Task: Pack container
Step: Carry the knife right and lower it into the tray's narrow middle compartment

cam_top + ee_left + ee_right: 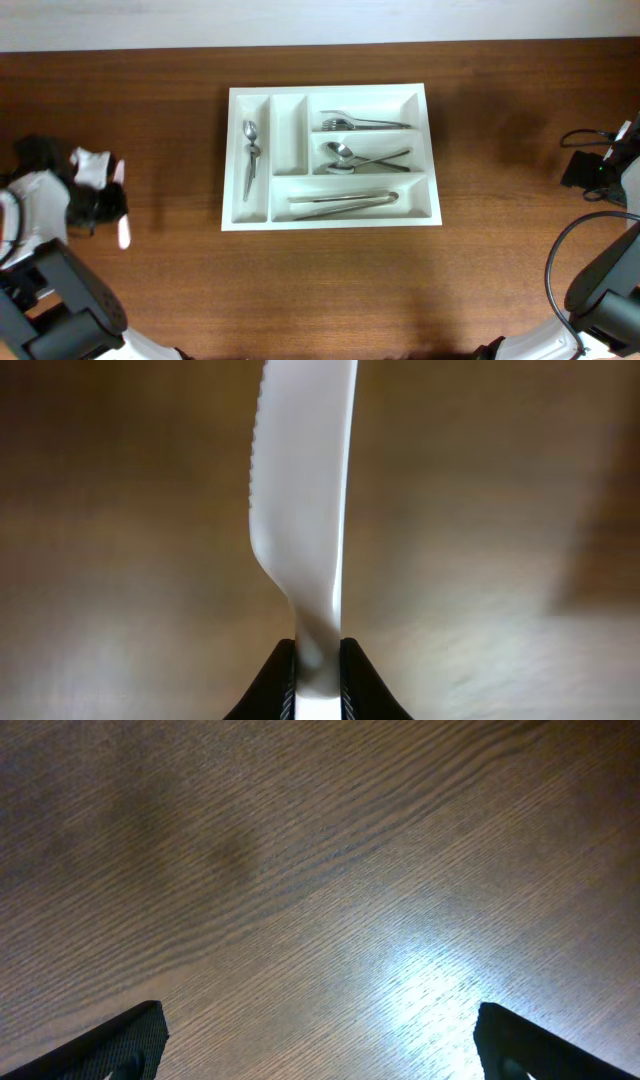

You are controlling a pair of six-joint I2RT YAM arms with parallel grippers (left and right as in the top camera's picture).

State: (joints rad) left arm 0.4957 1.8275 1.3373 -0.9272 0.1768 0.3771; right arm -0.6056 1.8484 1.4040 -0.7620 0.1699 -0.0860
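White plastic knife [305,480] sits pinched by its handle in the left gripper [318,660], whose jaws are almost closed on it, at the left side of the table [500,280], well apart from the tray [327,92]. The tray lies mid-table with metal cutlery [360,123] in it. The right gripper [325,1045] gapes wide over wood, holding nothing.

Table behind knife blurred; glare on table [420,990]
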